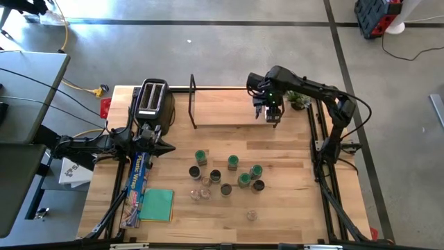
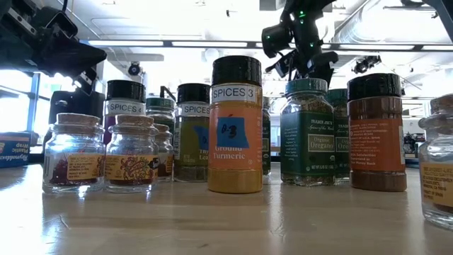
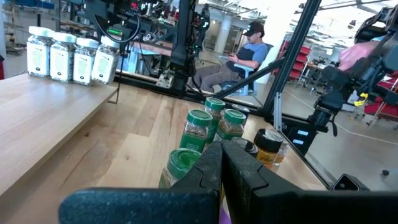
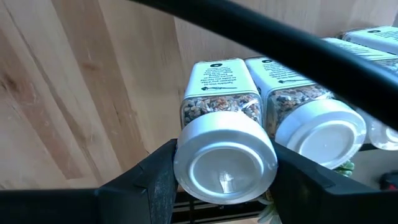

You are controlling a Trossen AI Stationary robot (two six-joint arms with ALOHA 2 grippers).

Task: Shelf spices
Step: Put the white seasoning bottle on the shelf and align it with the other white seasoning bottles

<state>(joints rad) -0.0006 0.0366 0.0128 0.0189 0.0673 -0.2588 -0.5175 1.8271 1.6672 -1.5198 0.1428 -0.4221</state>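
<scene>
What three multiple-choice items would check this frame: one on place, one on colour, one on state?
1. Where is the right gripper?
A. over the right end of the shelf
B. over the toaster
C. over the green cloth

2. What colour is the lid of the jar between its fingers?
A. green
B. white
C. black

3. How does the left gripper stand?
A. wide open
B. shut, holding nothing
C. shut on a lid

Answers: 1 A, the high view shows it above that end. 2 B, the right wrist view shows a white lid. 3 B, its fingers meet with nothing between them.
</scene>
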